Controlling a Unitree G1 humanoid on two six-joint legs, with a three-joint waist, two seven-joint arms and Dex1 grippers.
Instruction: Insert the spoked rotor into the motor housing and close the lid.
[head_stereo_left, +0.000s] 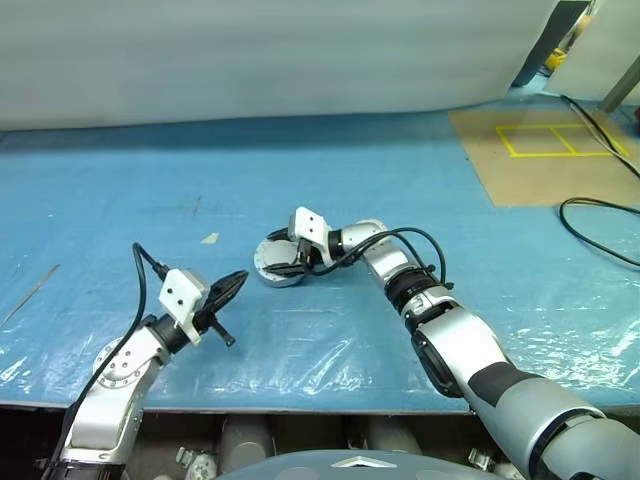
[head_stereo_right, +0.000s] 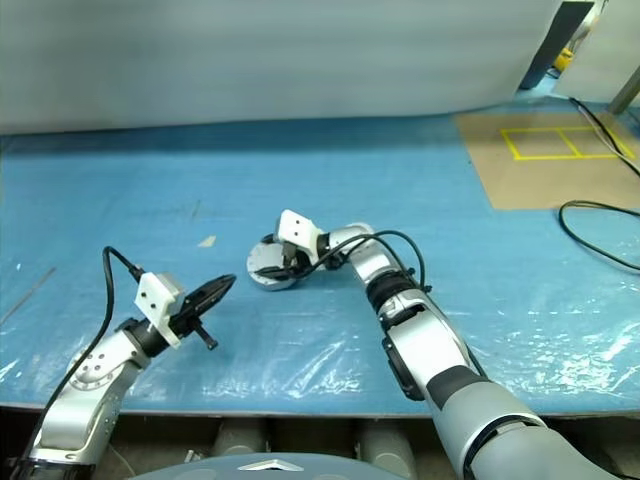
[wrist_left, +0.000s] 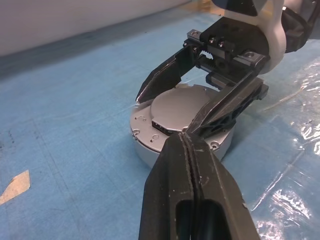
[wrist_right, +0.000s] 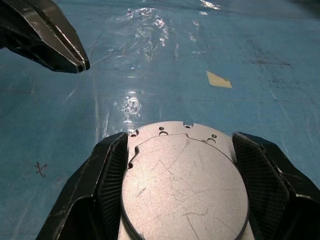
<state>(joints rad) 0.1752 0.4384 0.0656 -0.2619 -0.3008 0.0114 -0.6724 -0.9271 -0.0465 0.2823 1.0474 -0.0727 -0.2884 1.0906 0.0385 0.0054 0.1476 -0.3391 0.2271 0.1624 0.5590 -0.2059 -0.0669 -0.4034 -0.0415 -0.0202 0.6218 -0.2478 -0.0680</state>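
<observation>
**Right pincer straddling the lid on the housing, left pincer waiting shut**

In the eye views, the right pincer (head_stereo_left: 288, 262) is reaching across and sitting over the round silver motor housing (head_stereo_left: 272, 270), which is resting on the blue tabletop (head_stereo_left: 400, 180). The left pincer (head_stereo_left: 232, 284) is hovering near the housing on its left, apart from it, with its black fingers pressed together and holding nothing.

In the left wrist view, that arm's own fingers (wrist_left: 187, 170) are meeting tip to tip in front of the housing (wrist_left: 150, 145). Beyond them the right pincer (wrist_left: 192, 107) is standing with its fingers apart, one on either side of the flat grey lid (wrist_left: 177, 107) lying on top of the housing.

In the right wrist view, the lid (wrist_right: 185, 185) is lying between the spread fingers (wrist_right: 107, 185), which are flanking its rim; whether they are pressing on it cannot be told. The spoked rotor is presumably already under the lid.

The risks look like these: the lid could be sitting slightly askew and jam if pushed down, a one-sided squeeze could slide the housing across the slick plastic sheet, and the left pincer, being so close, could nudge the housing.
</observation>
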